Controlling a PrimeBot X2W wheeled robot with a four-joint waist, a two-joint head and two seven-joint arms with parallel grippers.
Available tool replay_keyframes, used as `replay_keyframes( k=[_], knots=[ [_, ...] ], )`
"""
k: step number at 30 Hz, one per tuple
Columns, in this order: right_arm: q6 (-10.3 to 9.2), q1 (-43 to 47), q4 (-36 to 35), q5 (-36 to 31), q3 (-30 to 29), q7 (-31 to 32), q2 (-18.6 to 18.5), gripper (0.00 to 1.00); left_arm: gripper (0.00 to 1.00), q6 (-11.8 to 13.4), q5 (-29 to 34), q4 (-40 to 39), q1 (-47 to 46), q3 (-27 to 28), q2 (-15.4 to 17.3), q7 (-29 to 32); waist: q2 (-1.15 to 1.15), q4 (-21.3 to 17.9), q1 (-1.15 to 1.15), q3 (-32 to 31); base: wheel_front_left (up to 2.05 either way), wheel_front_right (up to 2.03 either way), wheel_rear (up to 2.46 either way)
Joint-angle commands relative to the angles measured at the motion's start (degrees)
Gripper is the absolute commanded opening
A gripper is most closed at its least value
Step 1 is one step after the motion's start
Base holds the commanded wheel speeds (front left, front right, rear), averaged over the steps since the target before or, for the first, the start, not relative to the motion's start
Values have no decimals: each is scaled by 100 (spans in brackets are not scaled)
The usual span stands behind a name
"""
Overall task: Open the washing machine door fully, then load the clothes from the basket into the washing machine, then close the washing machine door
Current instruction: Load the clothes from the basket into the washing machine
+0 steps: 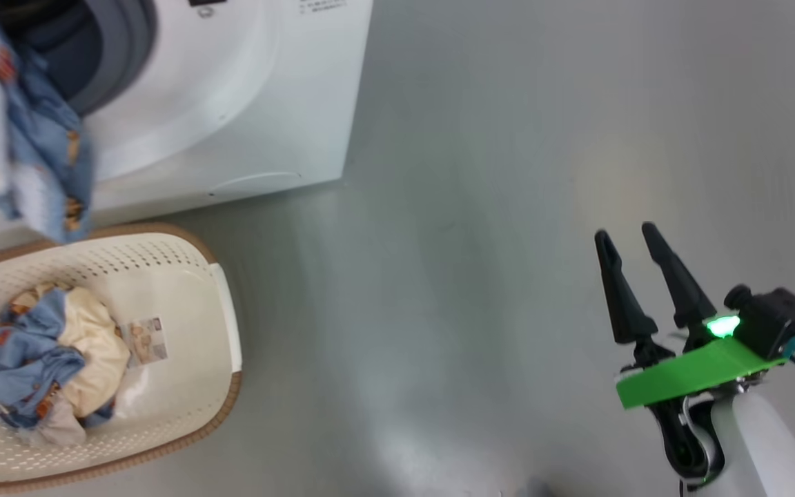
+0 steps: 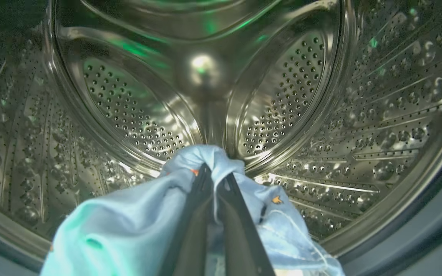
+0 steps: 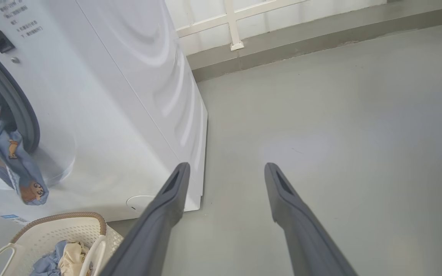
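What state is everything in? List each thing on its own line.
washing machine: mouth open
drum: bare steel beyond the held cloth
left gripper: jaws shut on blue garment, inside the drum's mouth
blue garment: held, its tail hanging out over the machine's front
right gripper: jaws open, empty, above the floor
basket: upright, clothes bundled inside

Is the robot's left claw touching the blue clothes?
Touching. In the left wrist view the left gripper's fingers are pinched shut on the blue garment, with cloth bunched over their tips, in front of the steel drum.
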Motion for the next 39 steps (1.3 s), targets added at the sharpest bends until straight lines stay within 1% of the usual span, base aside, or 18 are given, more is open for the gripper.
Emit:
replay_keyframes(
  k=[1, 5, 10, 13, 14, 15, 16, 17, 20, 30, 39],
  knots=[
    [9, -71, -165, -17, 148, -27, -2, 100, 0, -4, 112, -303, -200, 138, 353, -29, 0, -108, 0, 170, 0, 0, 0],
    [9, -154, -198, -23, 150, -27, 28, 100, 0, 64, 320, -1063, -362, 389, 364, -29, 0, -137, 0, 309, 0, 0, 0],
    [9, -233, -221, -40, 142, -27, 57, 100, 0, 66, 618, -2143, -321, 784, 250, -29, 0, -136, 0, 427, 0, 0, 0],
    [9, -262, -225, -46, 146, -27, 65, 100, 0, 54, 682, -2371, -260, 940, 154, -29, 0, -123, 0, 460, 0, 0, 0],
    [9, -270, -223, -50, 150, -27, 68, 100, 5, 45, 734, -2371, -200, 960, 120, -29, 0, -116, 0, 465, 0, 0, 0],
    [9, -278, -220, -53, 155, -27, 72, 100, 20, 35, 764, -2316, -143, 975, 86, -29, 0, -110, 0, 468, 0, 0, 0],
    [9, -283, -216, -56, 161, -27, 76, 100, 47, 28, 771, -2179, -87, 999, 52, -29, 0, -103, 0, 465, 0, 0, 0],
    [9, -287, -214, -56, 168, -27, 78, 100, 100, 21, 800, -2042, -57, 995, 44, -29, 0, -97, 0, 467, 0, 0, 0],
    [9, -302, -212, -56, 191, -27, 82, 100, 100, 7, 822, -1796, -34, 1051, 20, -29, 0, -87, 0, 476, 0, 0, 0],
    [9, -329, -220, -55, 183, -27, 78, 100, 100, -12, 902, -1651, 86, 1209, -78, -29, 0, -59, 0, 474, 0, 0, 0],
    [9, -331, -212, -50, 174, -27, 71, 100, 100, -16, 848, -1403, 315, 1148, -181, -29, 0, -22, 0, 446, 0, 0, 0]
  ],
)
